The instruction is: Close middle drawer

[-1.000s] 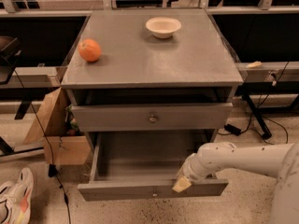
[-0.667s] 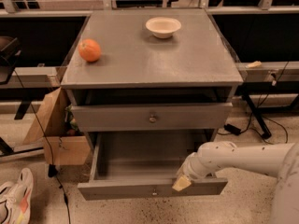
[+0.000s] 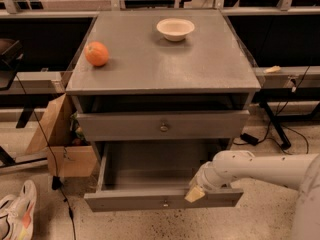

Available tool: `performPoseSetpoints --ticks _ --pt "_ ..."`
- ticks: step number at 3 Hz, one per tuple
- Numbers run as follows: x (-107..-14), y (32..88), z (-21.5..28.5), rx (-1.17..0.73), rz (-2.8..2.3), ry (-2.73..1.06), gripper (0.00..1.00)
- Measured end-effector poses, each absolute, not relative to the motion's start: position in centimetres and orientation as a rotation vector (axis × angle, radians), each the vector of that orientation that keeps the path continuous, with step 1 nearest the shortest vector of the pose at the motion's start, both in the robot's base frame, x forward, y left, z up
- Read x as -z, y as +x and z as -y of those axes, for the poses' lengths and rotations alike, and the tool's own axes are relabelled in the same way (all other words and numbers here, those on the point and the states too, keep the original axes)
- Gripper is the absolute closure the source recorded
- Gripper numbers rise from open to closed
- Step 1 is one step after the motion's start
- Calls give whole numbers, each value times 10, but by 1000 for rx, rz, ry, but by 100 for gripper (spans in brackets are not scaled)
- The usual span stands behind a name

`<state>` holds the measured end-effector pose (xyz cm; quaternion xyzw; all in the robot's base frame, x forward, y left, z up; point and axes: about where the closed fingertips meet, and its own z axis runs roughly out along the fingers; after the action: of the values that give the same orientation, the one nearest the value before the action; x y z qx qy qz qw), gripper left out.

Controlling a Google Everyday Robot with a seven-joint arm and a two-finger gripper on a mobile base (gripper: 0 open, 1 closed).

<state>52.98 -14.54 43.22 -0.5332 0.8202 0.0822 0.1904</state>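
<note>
The gripper [image 3: 195, 194] rests at the front panel of the middle drawer [image 3: 130, 200], right of its knob, mostly covered by the white arm [image 3: 260, 169], which runs off the right edge and hides the drawer's right inner wall. A sneaker [image 3: 15, 218] is cut off at the lower left.

The white arm [image 3: 272, 168] enters from the right side and extends leftward, nearly horizontal, below the front edge of the desk [image 3: 165, 71]. The wrist [image 3: 220, 170] bends downward. The gripper [image 3: 195, 194] sits low, beneath that front edge, right of its midpoint, its tan tip angled down-left.
</note>
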Motion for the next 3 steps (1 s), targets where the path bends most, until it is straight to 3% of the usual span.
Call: performPoseSetpoints --ticks 3 --pt "-438 562 148 -246 -2282 -1443 0"
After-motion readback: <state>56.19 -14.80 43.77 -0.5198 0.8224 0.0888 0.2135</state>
